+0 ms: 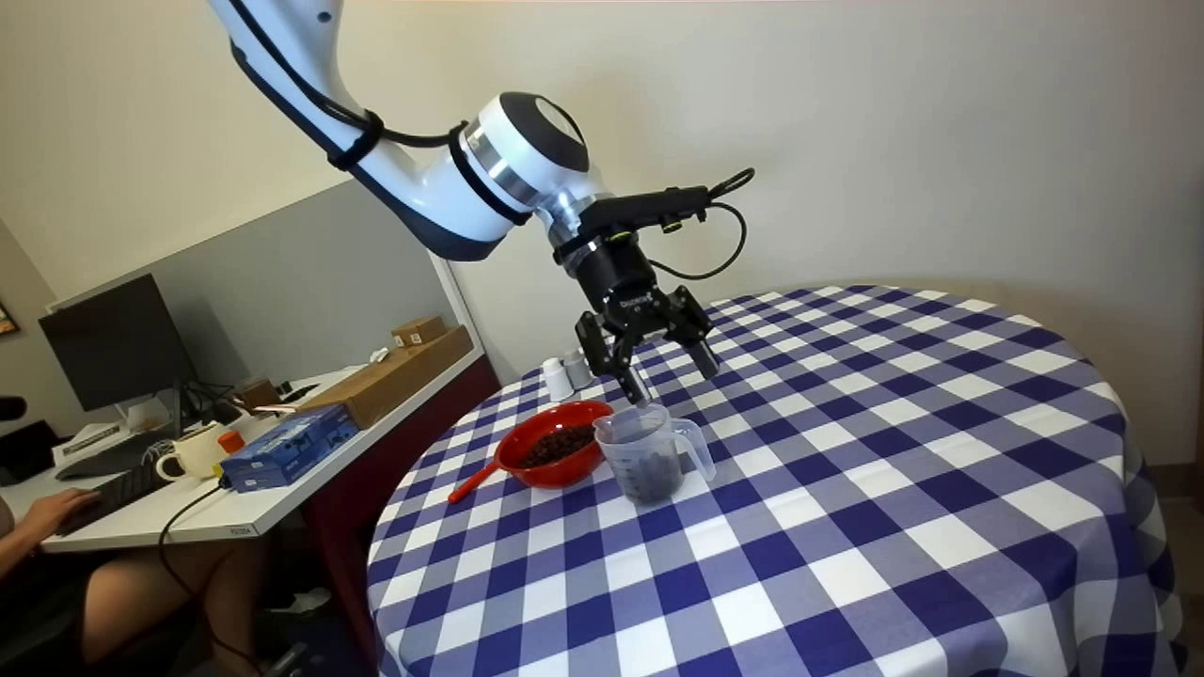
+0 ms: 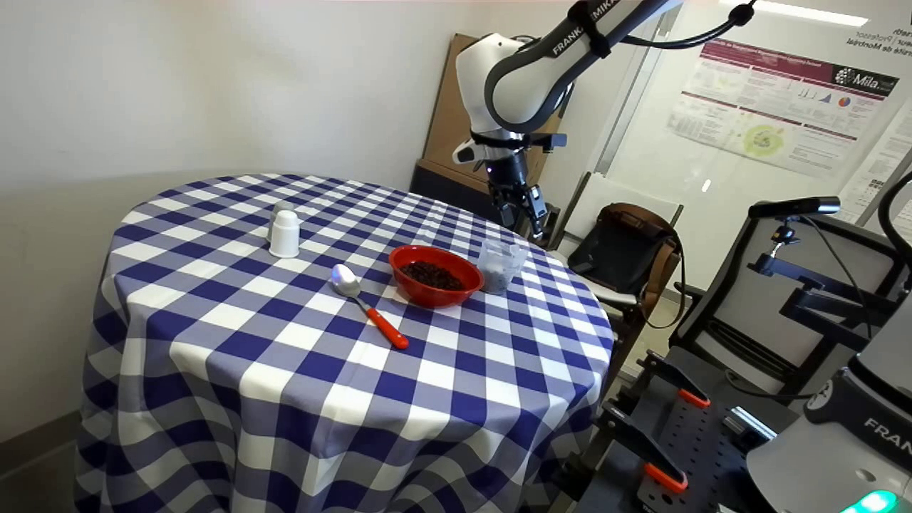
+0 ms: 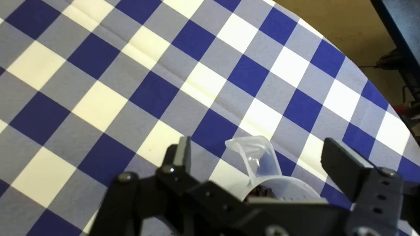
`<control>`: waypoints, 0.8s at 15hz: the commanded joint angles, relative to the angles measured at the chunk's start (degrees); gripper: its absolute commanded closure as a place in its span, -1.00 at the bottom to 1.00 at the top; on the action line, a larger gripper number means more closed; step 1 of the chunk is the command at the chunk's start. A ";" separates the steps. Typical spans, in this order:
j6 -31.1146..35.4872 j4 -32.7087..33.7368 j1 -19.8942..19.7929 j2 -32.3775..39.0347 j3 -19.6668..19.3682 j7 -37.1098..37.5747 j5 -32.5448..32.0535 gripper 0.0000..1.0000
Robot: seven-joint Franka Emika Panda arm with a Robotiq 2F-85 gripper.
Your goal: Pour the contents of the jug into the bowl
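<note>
The jug is a clear plastic measuring cup standing upright on the checked cloth, its handle turned away from the bowl. It also shows in an exterior view and in the wrist view, where dark pieces lie inside it. The red bowl stands close beside the jug and holds dark brown pieces; it also shows in an exterior view. My gripper is open and empty above the jug. In the wrist view the gripper has its fingers spread to either side of the jug's handle, and its linkage hides part of the jug.
A spoon with a red handle lies beside the bowl. Two shakers, one white, stand on the table behind the bowl. A desk with a blue box and a seated person is near the table. A chair holds a bag.
</note>
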 commanded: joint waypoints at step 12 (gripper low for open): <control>1.77 1.75 -1.60 3.35 1.52 -7.86 0.60 -1.00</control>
